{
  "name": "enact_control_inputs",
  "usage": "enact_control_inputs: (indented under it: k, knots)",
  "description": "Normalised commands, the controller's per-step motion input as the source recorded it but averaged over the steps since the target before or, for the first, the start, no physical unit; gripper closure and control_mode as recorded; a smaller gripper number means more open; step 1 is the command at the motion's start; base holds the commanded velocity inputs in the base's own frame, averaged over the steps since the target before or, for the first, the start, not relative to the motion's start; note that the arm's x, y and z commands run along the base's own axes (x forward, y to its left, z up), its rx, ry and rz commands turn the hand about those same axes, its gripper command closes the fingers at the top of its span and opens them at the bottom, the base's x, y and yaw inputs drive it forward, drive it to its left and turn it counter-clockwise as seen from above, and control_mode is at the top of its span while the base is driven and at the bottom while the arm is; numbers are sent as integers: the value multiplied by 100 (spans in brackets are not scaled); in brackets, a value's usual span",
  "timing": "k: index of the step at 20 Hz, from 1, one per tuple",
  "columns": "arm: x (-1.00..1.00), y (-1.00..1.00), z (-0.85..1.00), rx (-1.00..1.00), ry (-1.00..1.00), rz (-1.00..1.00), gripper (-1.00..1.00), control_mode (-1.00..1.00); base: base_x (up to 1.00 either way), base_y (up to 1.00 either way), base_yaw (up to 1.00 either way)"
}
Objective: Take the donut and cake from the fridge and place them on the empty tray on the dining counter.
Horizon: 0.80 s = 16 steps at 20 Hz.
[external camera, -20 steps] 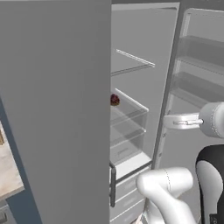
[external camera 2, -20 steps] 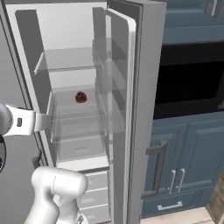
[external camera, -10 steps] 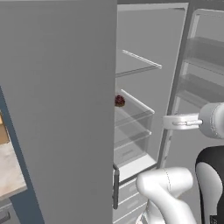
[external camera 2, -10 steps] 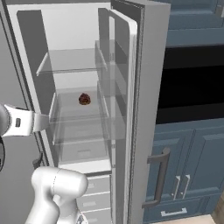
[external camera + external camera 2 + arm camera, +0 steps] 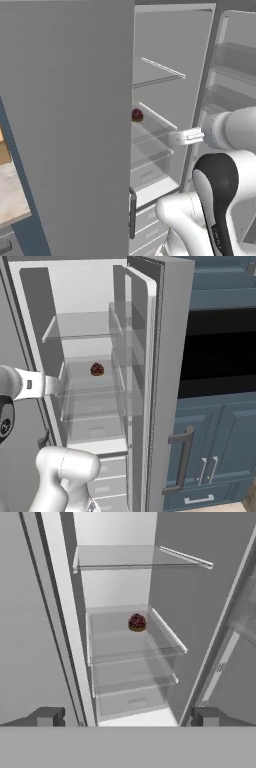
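Note:
The fridge (image 5: 167,356) stands with only the right door swung open, showing a pale interior and clear glass shelves. The cake (image 5: 137,115), small, round and dark brown-red, sits alone on the middle glass shelf (image 5: 97,369) toward the back (image 5: 137,622). My gripper (image 5: 172,137) hovers open in front of the shelves at about the cake's height, well short of it (image 5: 61,385). In the hand view both dark fingertips (image 5: 47,716) flank the lower shelves with nothing between them (image 5: 127,717). The donut and the tray are out of view.
The left fridge door (image 5: 65,125) is a broad grey wall close beside the arm. Door bins line the right door (image 5: 235,65). Blue-grey cabinets (image 5: 220,446) and a black oven (image 5: 215,346) stand right of the fridge. A beige counter top (image 5: 10,195) shows at far left.
The views have drawn nearer to the fridge, so the base has moved. My gripper has reached a little further toward the shelves. It stays open; the cake has not moved.

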Motion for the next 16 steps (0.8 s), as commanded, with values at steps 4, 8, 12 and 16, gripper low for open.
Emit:
enact_control_inputs:
  k: [4,8,12,16]
  knots:
    - [63,-41,-24,0,0,6,-100,-100,0,0,0]
    - [47,-24,-10,0,-6,14,-100,-100,0,0,0]
    - [48,0,-17,-1,-7,3,-100,-100,0,0,0]
    - [53,0,-24,-4,-5,0,-100,-100,0,0,0]
